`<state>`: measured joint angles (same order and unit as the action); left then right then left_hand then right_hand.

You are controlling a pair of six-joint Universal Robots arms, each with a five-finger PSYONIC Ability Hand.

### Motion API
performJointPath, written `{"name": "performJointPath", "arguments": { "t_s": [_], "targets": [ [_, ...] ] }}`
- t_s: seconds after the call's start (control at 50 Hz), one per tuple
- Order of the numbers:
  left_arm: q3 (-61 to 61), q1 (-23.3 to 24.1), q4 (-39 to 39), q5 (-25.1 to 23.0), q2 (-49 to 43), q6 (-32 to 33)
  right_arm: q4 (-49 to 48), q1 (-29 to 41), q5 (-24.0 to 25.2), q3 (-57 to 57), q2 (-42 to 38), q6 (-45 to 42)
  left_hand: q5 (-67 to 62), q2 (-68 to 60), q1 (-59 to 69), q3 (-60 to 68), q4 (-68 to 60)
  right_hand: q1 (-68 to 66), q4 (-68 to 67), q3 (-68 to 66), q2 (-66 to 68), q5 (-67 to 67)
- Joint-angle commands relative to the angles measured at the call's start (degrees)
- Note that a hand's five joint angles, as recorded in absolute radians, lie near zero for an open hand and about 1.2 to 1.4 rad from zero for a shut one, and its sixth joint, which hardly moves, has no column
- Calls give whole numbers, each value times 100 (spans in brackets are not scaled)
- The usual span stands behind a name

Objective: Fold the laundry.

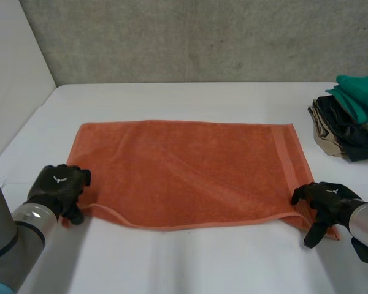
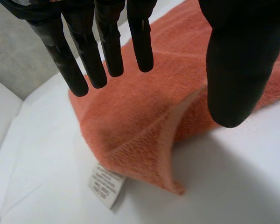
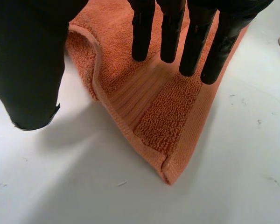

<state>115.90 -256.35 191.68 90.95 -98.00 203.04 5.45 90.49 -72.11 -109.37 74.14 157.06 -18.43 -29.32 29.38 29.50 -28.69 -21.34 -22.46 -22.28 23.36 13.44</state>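
Orange terry towel (image 1: 184, 171) lies spread on the white table (image 1: 190, 263), and the left hand (image 1: 58, 187) sits over its near-left corner, fingers (image 2: 91, 56) straight and apart from the thumb, clamping nothing. At the towel's near-right corner the right hand (image 1: 325, 199) is likewise spread and unclasped. A pile of clothes (image 1: 352, 119) lies beyond the towel's far-right corner.

Head view down from behind the table (image 1: 190, 263); wrist views close over near corners of the towel (image 1: 184, 171).
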Motion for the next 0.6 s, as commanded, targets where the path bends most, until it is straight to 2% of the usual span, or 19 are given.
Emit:
{"name": "performJointPath", "arguments": {
  "t_s": [0.02,0.04,0.06,0.08,0.1,0.2,0.3,0.4,0.48,0.56,0.6],
  "targets": [
    [56,15,36,-7,-456,78,-597,21,-14,-67,-250,9,-63,26,-32,-44,-36,-2016,-1904,-1921,1814,1806],
    [47,6,36,-7,-465,78,-650,12,-14,-49,-312,9,-46,43,-49,-61,-19,-2603,-2491,-2508,2401,2393],
    [47,-3,45,-7,-474,78,-764,21,-31,-32,-391,9,-29,60,-66,-78,-3,-4307,-4195,-4213,4105,4097],
    [29,-46,62,-7,-483,78,-817,21,-40,-23,-418,9,4,93,-100,-111,31,-5307,-5195,-5212,5105,5097],
    [21,-55,71,2,-491,78,-870,12,-40,-14,-435,9,54,143,-150,-162,81,-5860,-5749,-5766,5658,5650],
    [-15,-73,360,2,-632,86,-1099,3,-31,-58,-444,0,408,497,-503,-515,435,-5866,-5754,-5772,5664,5656],
    [-76,-99,984,28,-983,95,-1090,21,12,-93,-278,-18,375,464,-470,-482,401,-5866,-5754,-5772,5664,5656],
    [-146,-169,1091,37,-1177,209,-1099,12,-14,-155,-66,-53,123,212,-218,-230,150,-5866,-5754,-5772,5664,5656],
    [-190,-301,1266,46,-1291,350,-1116,12,-23,-172,-22,-114,-1471,-1382,1376,1364,-1445,-5866,-5754,-5772,5664,5656],
    [-217,-512,1433,63,-1326,446,-1099,-5,-40,-137,4,-176,-4915,-4826,4820,4808,-4888,-5866,-5754,-5772,5664,5656],
    [-191,-626,1433,81,-1283,561,-1055,-14,-49,-111,74,-307,-5157,-5068,5062,5050,-5131,-5866,-5754,-5772,5664,5656]
  ]
}}
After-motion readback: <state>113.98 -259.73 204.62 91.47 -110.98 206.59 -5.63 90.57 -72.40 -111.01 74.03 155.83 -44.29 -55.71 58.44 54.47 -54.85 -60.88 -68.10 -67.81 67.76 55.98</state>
